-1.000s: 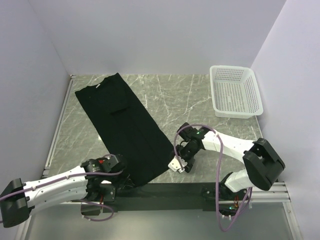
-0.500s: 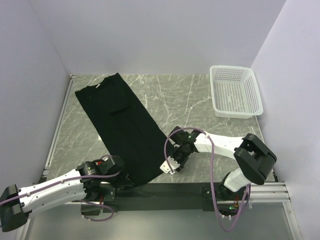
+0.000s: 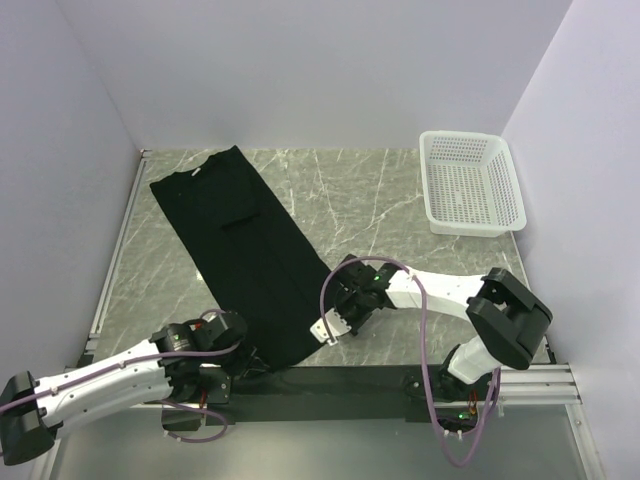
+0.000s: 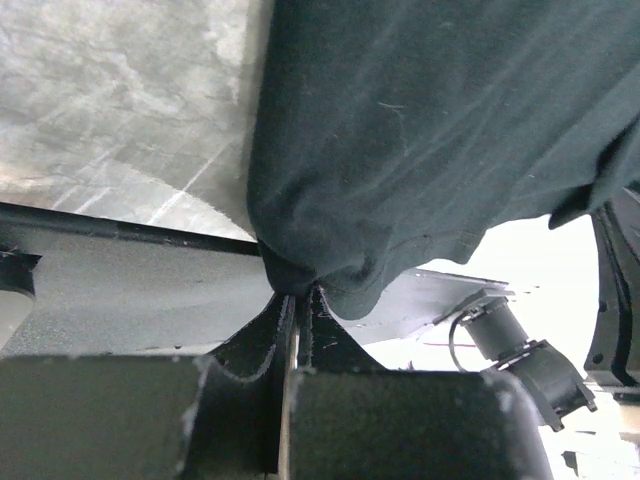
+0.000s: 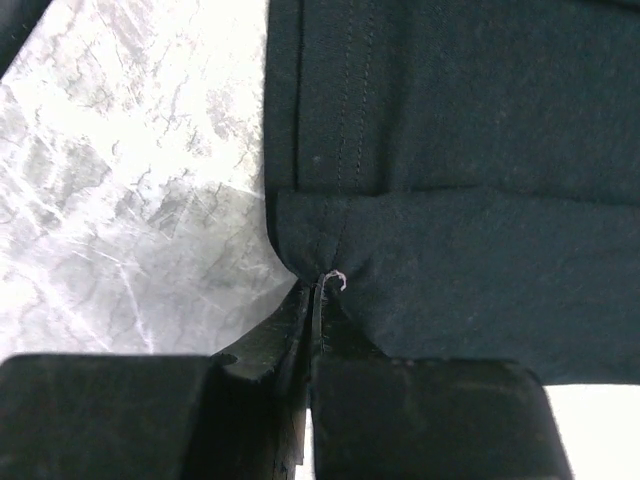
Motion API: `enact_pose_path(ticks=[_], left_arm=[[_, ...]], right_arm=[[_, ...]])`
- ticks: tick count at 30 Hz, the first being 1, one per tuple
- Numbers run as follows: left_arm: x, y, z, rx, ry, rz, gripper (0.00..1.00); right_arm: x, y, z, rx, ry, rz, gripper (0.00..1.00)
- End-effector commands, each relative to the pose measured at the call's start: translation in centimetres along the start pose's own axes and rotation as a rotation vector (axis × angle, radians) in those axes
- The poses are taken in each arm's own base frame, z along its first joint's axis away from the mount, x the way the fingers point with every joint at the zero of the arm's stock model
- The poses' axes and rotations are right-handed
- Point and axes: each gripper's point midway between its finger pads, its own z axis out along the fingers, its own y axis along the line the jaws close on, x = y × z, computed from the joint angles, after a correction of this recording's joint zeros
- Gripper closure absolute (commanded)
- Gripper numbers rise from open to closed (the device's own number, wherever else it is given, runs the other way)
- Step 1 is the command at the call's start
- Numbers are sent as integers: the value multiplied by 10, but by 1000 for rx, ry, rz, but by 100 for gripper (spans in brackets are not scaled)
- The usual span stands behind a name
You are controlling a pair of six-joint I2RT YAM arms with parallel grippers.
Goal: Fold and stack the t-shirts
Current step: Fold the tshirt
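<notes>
Black t-shirt (image 3: 240,250), left claw (image 4: 298,300) and right claw (image 5: 315,290) each pinching its hem, white basket (image 3: 470,185) well apart

Both arms stretched low, jaws shut!
Left end effector (image 3: 249,359) at seven o'clock, right end effector (image 3: 323,330) at six, each pinching the t-shirt (image 3: 240,240).

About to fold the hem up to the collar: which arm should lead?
Left, probably. The left gripper and right gripper are both shut on the hem of the black t-shirt, but the collar lies far left, on the left arm's side.
</notes>
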Motion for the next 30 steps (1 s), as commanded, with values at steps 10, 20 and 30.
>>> enact_pose_path(ticks=[10,20,30], left_arm=[[-15,-34,-47,181,-95,-90,99],[-39,-51,-74,283,-216,-215,99],[-68,-85,-105,384,-411,-281,99]], right_arm=[[-31,-44,-64,36,-112,68,100],[-28,-106,-82,99,-147,163,100],[-7,-155,-89,155,-141,226,100]])
